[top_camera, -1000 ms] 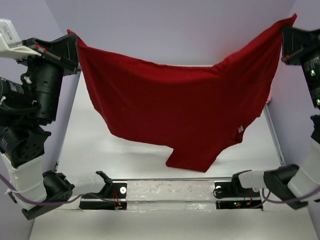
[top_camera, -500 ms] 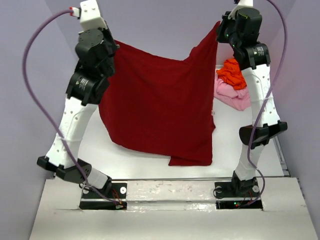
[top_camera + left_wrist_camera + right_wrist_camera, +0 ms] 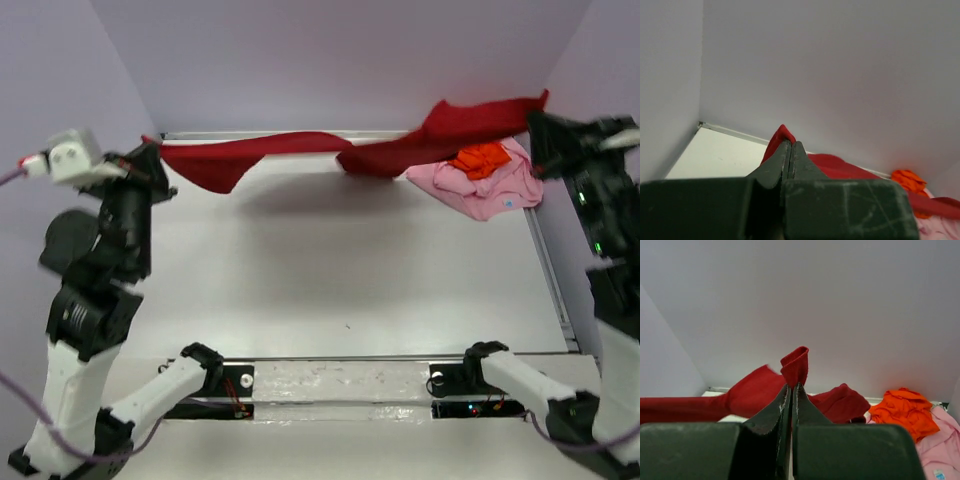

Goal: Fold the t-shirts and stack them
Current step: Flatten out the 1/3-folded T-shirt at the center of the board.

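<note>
so the left gripper (image 3: 791,144) at 10 o'clock and right gripper (image 3: 791,386) at 2 are both clamped tight on the dark red t-shirt (image 3: 400,150) strung between them

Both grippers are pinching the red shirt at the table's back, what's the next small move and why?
Probably draw the left gripper and right gripper, both shut, toward the near side: the dark red shirt hangs bunched along the far edge, not spread.

A white table (image 3: 330,270) sits within pale lavender walls (image 3: 330,60).
</note>
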